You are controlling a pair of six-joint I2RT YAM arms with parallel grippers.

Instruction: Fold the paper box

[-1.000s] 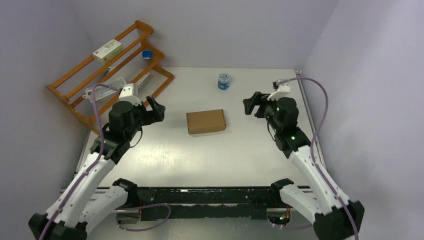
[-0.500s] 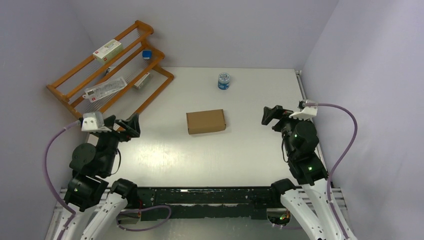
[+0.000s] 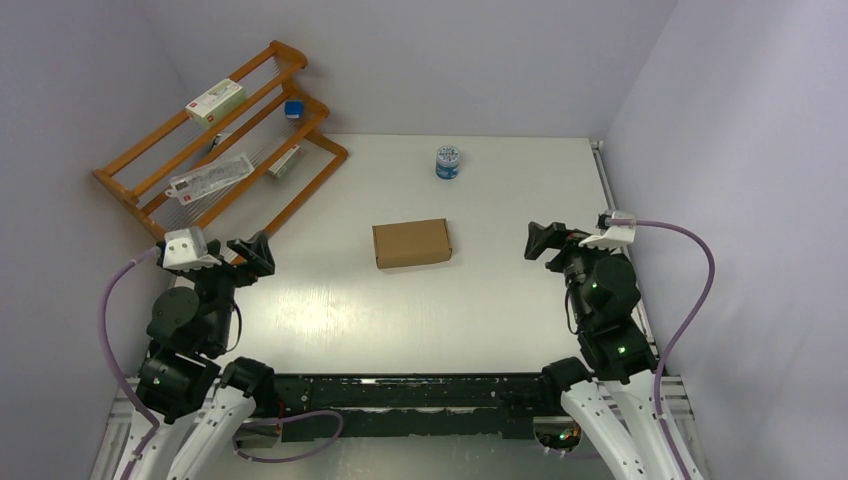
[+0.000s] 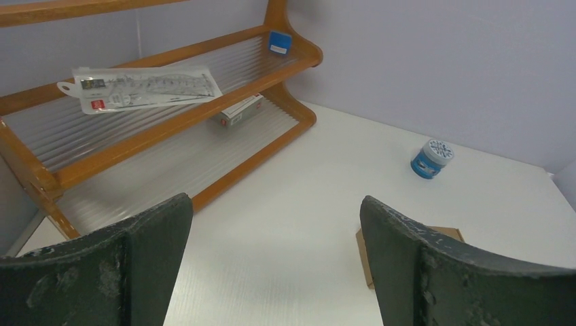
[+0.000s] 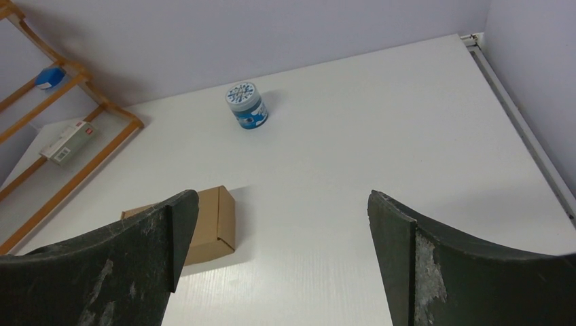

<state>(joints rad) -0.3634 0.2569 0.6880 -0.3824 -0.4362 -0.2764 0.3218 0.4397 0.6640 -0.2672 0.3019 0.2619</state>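
The paper box [image 3: 411,243], plain brown cardboard, lies closed as a small flat rectangular box at the middle of the white table. My left gripper [image 3: 251,254] is open and empty, well to the left of the box. My right gripper [image 3: 544,240] is open and empty, well to the right of it. In the left wrist view a corner of the box [image 4: 367,250] shows beside my right finger [image 4: 435,272]. In the right wrist view the box [image 5: 214,224] lies partly behind my left finger [image 5: 115,265].
A wooden rack [image 3: 220,140] stands at the back left, holding a white carton [image 3: 214,101], a blue item [image 3: 293,108] and a clear packet [image 3: 210,176]. A small blue-and-white tub [image 3: 448,162] stands at the back centre. Walls close in on both sides.
Both arms have pulled back from beside the box toward the near edge of the table, the left one farther. The box has not moved.
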